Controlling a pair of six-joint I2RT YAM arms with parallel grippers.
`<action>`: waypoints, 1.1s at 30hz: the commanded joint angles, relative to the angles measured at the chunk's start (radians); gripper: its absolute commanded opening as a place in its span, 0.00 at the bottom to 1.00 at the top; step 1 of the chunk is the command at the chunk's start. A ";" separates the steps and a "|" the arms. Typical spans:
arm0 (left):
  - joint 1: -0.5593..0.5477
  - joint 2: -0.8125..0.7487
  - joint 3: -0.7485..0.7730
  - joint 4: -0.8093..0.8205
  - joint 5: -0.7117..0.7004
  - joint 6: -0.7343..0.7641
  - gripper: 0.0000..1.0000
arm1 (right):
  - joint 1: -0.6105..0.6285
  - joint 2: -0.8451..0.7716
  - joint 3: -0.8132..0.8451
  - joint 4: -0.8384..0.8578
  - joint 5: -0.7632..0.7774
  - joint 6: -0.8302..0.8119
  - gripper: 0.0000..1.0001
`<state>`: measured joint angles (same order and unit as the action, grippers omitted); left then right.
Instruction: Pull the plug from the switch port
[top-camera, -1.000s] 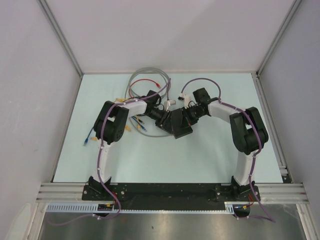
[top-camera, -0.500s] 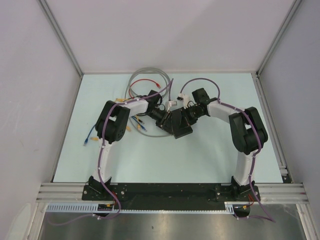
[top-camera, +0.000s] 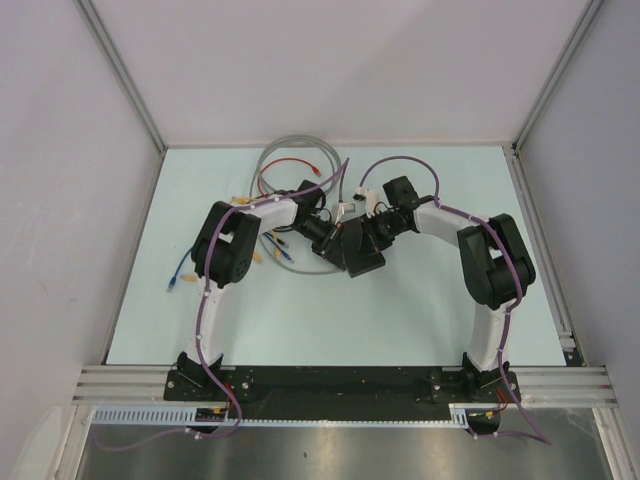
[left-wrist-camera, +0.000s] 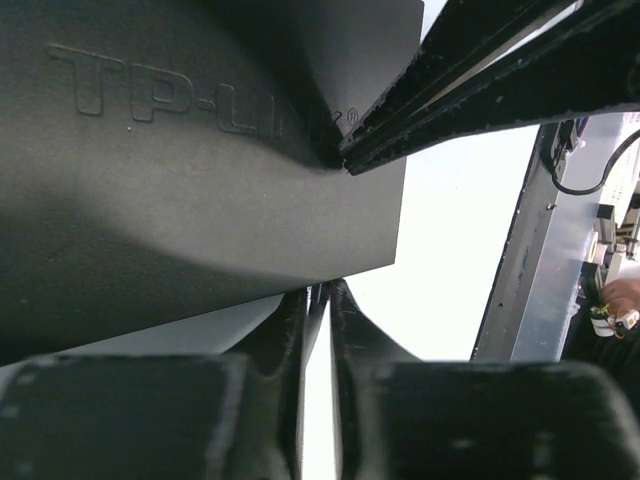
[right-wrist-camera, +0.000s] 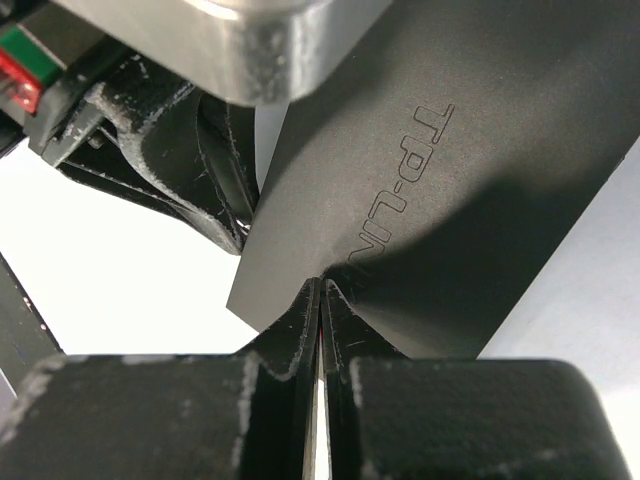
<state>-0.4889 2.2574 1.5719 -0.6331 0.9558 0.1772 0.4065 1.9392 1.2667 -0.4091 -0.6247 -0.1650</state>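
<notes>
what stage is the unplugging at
Done: the left hand and right hand are both at the TP-Link switch. In hand: both sit shut, left fingertips at its edge, right fingertips on its broad face, seemingly bracing it. Left: the ports are hidden in every view, so no plug shows as pulled; the grey cable lies on the table beyond the switch.

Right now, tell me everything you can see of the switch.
The switch is a flat matte-black box, plastic by the look, with raised lettering starting TP-LIN on its broad face. It sits askew at mid-table between the two wrists. The left gripper and the right gripper, both closed, have their tips on it, the left's at its edge and the right's on its broad face. No sockets or plug can be made out.
</notes>
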 joint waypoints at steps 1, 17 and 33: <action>-0.008 0.014 0.022 0.007 -0.121 0.082 0.07 | 0.015 0.084 -0.044 -0.085 0.166 -0.034 0.04; -0.013 0.004 0.028 -0.085 -0.172 0.131 0.00 | 0.025 0.090 -0.044 -0.088 0.186 -0.028 0.04; 0.006 -0.018 0.019 -0.160 -0.151 0.179 0.00 | 0.025 0.096 -0.047 -0.097 0.200 -0.022 0.04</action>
<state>-0.5034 2.2684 1.6524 -0.7609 0.8818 0.2729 0.4171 1.9408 1.2716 -0.4084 -0.6064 -0.1516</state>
